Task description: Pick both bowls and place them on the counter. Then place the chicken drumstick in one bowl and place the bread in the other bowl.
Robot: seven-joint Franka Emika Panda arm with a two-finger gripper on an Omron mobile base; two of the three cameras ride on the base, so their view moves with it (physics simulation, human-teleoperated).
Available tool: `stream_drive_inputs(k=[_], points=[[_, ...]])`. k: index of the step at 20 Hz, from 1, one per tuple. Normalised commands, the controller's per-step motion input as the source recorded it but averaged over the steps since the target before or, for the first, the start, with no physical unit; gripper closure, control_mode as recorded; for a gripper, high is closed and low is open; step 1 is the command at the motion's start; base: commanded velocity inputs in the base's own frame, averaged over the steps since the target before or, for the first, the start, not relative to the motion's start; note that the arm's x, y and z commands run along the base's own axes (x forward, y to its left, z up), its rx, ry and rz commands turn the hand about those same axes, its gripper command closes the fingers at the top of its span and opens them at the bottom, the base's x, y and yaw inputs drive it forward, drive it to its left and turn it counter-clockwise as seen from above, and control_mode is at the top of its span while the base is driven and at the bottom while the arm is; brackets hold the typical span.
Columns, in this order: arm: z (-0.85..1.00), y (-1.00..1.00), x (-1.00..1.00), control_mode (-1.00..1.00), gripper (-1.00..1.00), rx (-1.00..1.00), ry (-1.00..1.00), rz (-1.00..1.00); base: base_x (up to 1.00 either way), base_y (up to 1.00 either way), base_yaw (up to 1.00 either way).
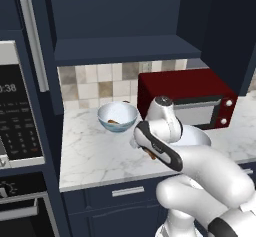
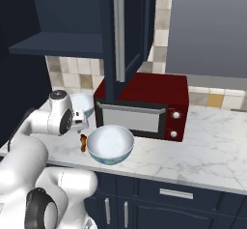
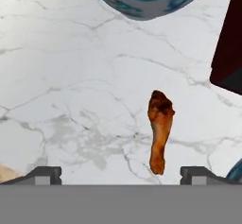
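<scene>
One bowl (image 1: 117,116) stands on the counter (image 1: 85,151) left of the microwave, with a small brownish thing inside that I cannot identify. The other bowl (image 2: 110,144) sits near the counter's front edge and looks empty. Between them the chicken drumstick (image 3: 159,131) lies flat on the marble, thick end away from me; it also peeks out beside the front bowl as the drumstick (image 2: 83,143). My gripper (image 3: 121,175) hovers just above it, open, with nothing between its fingers (image 3: 45,175). A pale tan edge (image 3: 5,173) at the hand view's lower left may be the bread; I cannot tell.
A red microwave (image 1: 190,88) stands at the back right of the counter, close behind the front bowl. A dark navy shelf (image 1: 125,48) and cabinet door (image 2: 123,35) hang overhead. An oven column (image 1: 17,116) bounds the counter on the left.
</scene>
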Motion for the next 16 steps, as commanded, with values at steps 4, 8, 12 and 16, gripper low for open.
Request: stream_drive_inputs(k=[4,8,12,16], points=[[-0.06,0.00,-0.09,-1.00,-1.00,-0.09,0.15,0.00,0.00,0.00,0.00],[-0.19,-0.08,-0.21,-1.00,-1.00,-0.08,0.11,0.00,0.00,0.00,0.00],[-0.24,-0.16,-0.20,-1.00,-1.00,-0.09,0.01,0.00,0.00,0.00,0.00],[-0.27,-0.12,-0.09,-1.00,-1.00,-0.05,0.00,0.00,0.00,0.00,0.00]])
